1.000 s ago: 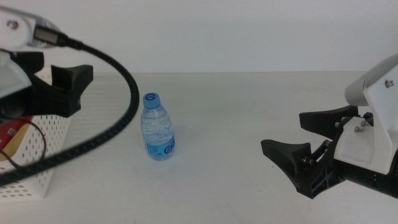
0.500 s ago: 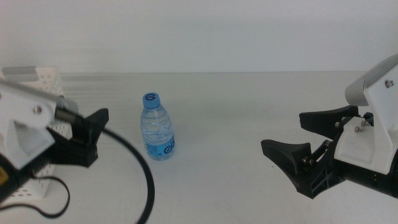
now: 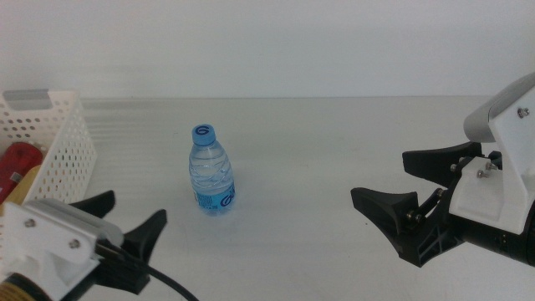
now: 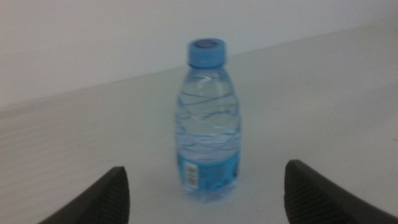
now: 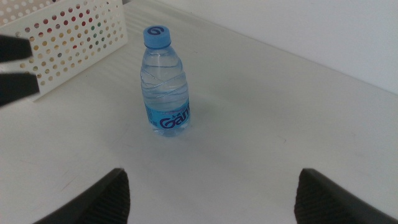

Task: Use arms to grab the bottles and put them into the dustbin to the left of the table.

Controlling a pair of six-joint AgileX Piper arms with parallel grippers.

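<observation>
A small water bottle (image 3: 211, 171) with a blue cap and blue label stands upright on the table (image 3: 318, 142), left of centre. The white perforated dustbin (image 3: 60, 138) stands at the table's left. It holds a red can (image 3: 18, 157) with something yellowish (image 3: 25, 179) beside it. My left gripper (image 3: 125, 221) is open, low at the near left, pointing at the bottle (image 4: 208, 124) from a short way off. My right gripper (image 3: 380, 180) waits open at the right, far from the bottle (image 5: 165, 81).
The dustbin (image 5: 68, 37) also shows in the right wrist view, with the left arm's dark jaws at the picture's edge beside it. A pale wall backs the table. Bare tabletop lies between the bottle and the right gripper.
The left arm has swung away from above the dustbin, down and toward the near edge, and its open gripper now faces the bottle. The bottle and the right arm have not moved.
</observation>
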